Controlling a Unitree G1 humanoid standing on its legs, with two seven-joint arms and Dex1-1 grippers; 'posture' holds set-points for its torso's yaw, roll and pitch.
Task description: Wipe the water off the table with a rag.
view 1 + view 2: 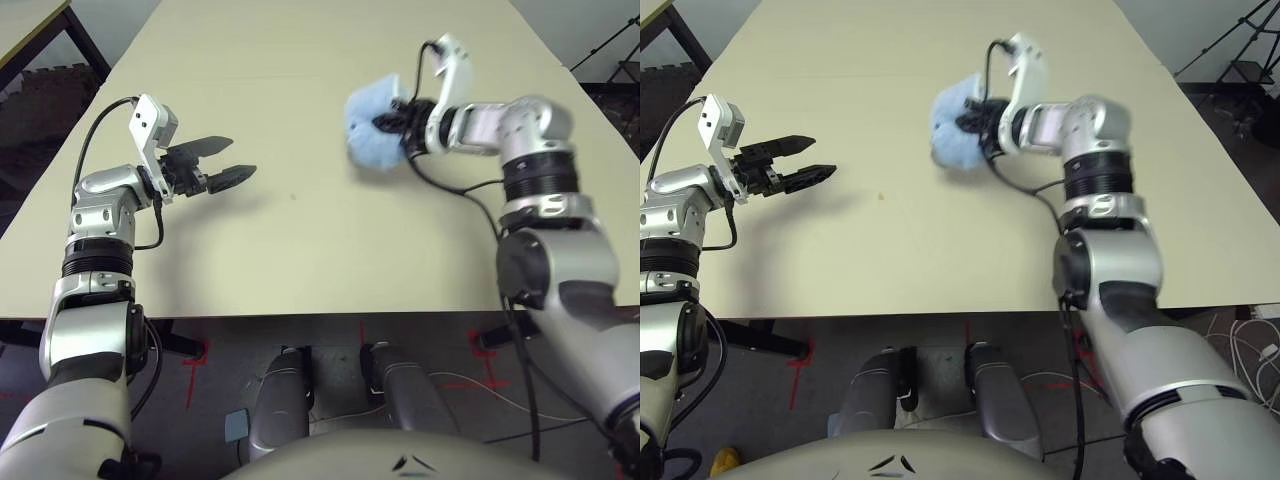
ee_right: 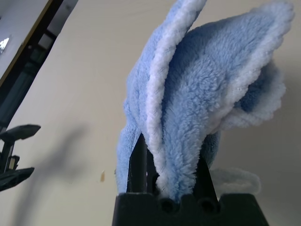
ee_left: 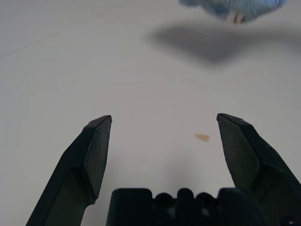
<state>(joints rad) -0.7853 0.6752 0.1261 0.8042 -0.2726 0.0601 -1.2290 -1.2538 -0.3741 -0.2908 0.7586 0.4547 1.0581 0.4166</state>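
The counter [image 1: 300,250] spreads pale below both arms. The right tool [image 1: 392,122] pinches the bunched rag [image 1: 372,128], raised above it. The left tool [image 1: 228,162] gapes empty. One small tan mark lies between them, nearer the left tool.

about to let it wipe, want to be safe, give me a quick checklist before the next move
1. Rag gripped by right gripper: ok, cloth bunched between the fingers.
2. Rag touching the table: not ok, it hangs above its shadow.
3. Water located: not ok, the amber spot near the left gripper is a mark on the table; a drop elsewhere, cannot tell.
4. Rag over a drop: cannot tell, no drop shows.
5. Left gripper clear of the path: cannot tell; it is open, empty and close to the mark.
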